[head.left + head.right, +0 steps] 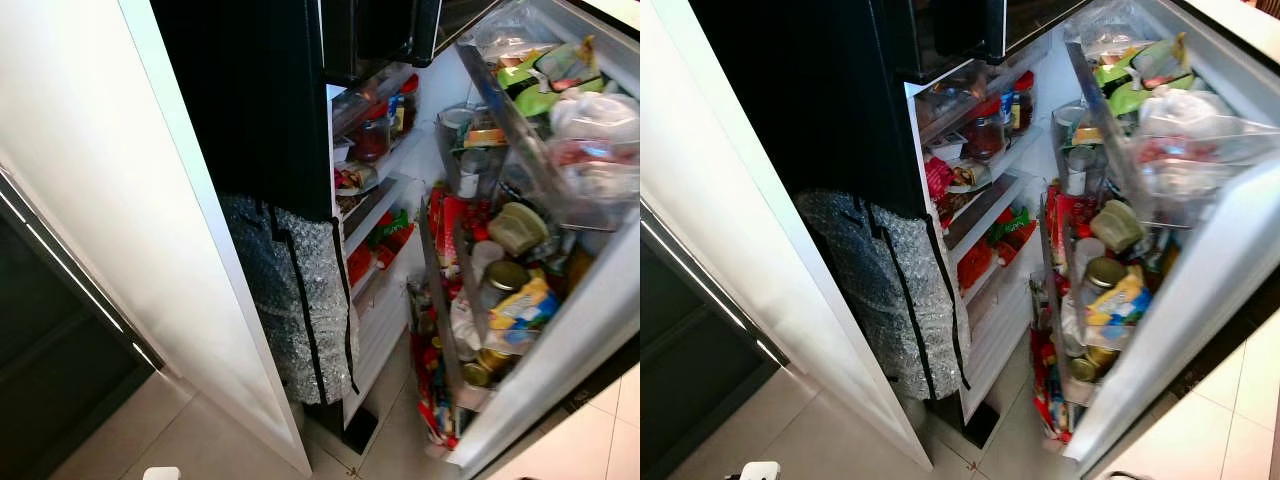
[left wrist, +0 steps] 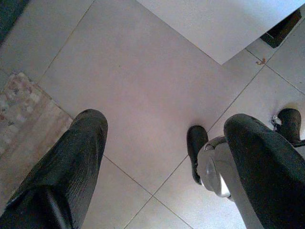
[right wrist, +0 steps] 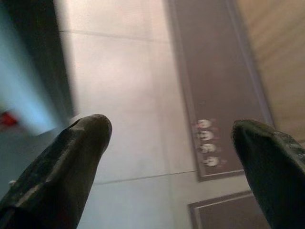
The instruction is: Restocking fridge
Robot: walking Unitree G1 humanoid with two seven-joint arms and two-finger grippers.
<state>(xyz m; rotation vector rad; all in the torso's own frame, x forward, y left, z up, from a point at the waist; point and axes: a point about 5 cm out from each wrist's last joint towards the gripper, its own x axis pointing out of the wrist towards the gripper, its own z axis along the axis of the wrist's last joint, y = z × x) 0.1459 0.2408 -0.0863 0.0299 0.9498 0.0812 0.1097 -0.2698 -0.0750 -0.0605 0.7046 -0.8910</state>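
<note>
Pale floor tiles [image 2: 143,95] lie closest, seen past the left gripper [image 2: 162,157], whose two black fingers hang spread wide and hold nothing; the right gripper [image 3: 171,157] likewise hangs over the floor with its fingers wide apart and bare. Ahead, the fridge [image 1: 390,200] stands open, its door [image 1: 560,330] swung to the robot's right with racks crammed with jars, packets and bags. Inner shelves carry a red-lidded jar [image 1: 372,130] and red packets [image 1: 385,240]. A silver bubble-wrap insulated bag [image 1: 300,300] leans against the dark cabinet beside the fridge. Judged from this, the robot is swinging the fridge door shut.
</note>
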